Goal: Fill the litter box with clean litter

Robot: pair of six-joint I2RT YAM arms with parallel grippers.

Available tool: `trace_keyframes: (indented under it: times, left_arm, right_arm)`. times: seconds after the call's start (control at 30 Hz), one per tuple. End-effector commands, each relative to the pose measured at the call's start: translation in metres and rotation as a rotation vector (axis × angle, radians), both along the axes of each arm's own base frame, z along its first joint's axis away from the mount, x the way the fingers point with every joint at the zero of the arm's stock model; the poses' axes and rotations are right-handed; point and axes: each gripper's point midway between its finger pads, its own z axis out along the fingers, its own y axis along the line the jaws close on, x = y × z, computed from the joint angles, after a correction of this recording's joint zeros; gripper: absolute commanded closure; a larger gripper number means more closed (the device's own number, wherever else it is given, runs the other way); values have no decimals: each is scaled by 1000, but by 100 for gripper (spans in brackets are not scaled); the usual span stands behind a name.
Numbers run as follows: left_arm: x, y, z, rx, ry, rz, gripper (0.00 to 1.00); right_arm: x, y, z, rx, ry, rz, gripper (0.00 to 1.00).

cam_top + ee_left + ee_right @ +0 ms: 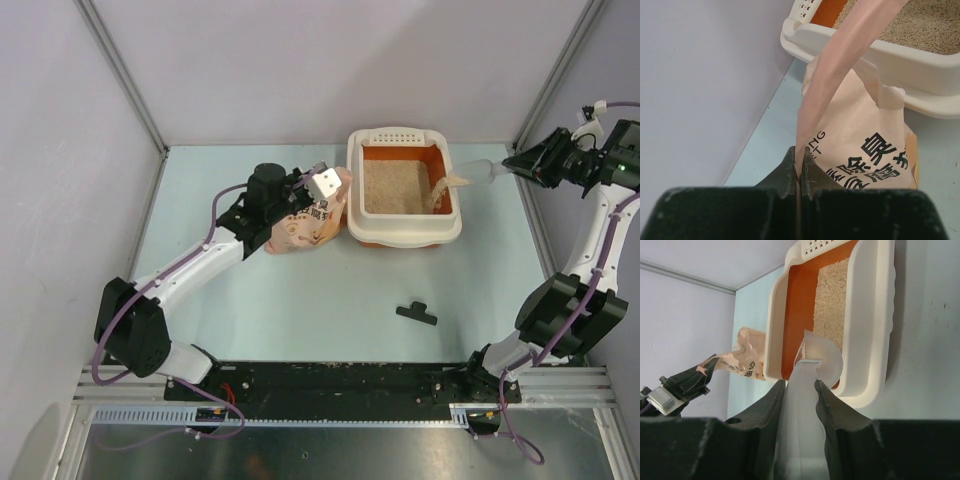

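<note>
One litter box [400, 234], long axis near-to-far, perforated end farthest.

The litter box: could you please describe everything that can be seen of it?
The litter box is a rectangular plastic tray with rounded corners, a cream-white rim and orange inner walls, with a perforated strip at its far end. It sits flat on the pale table, partly filled with tan litter. A translucent scoop, held by the right end effector, reaches in over its right rim. The pink bag stands by its left side; contact is unclear.
</note>
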Motion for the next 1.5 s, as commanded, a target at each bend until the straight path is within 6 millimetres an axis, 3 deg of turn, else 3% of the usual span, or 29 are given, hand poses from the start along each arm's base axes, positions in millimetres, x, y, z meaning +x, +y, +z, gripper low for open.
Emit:
trace_keyframes:
  times: [0.0,0.2,0.27,0.33,0.37,0.43,0.57,0.6,0.67,0.7,0.83,1.03,1.27,1.47]
  left_arm:
    - [7,-20,54,-100,-140,-71,100]
    - [8,-17,54,-96,-143,-55,100]
    - [10,-14,54,-93,-146,-42,100]
    - [10,-13,56,-93,-150,-33,100]
    - [10,-11,57,-92,-153,-29,100]
    - [10,-9,57,-89,-157,-20,100]
    - [10,-5,62,-88,-168,-9,100]
    - [10,-5,61,-85,-169,-8,100]
    - [11,-4,62,-82,-173,-3,100]
    - [10,-3,63,-83,-176,0,100]
    - [11,1,64,-89,-175,15,100]
    - [15,6,66,-102,-178,44,100]
    - [16,8,75,-131,-180,62,100]
    - [14,10,82,-142,-192,67,100]
  right_arm:
    - [14,2,20,-38,-61,18,100]
    - [51,10,26,-73,-97,66,100]
    - [66,14,20,-80,-91,80,100]
    - [78,17,30,-113,-124,81,100]
    - [90,20,23,-148,-114,69,100]
    - [101,24,34,-205,-154,54,100]
    - [122,39,40,-321,-216,70,100]
    - [122,52,39,-343,-224,102,100]
    - [121,62,48,-400,-266,127,100]
    - [118,78,49,-459,-304,185,100]
    - [79,130,71,-431,-436,402,100]
    - [45,193,63,-294,-411,613,100]
    - [36,227,58,-225,-395,698,100]
    - [48,258,37,-219,-353,733,100]
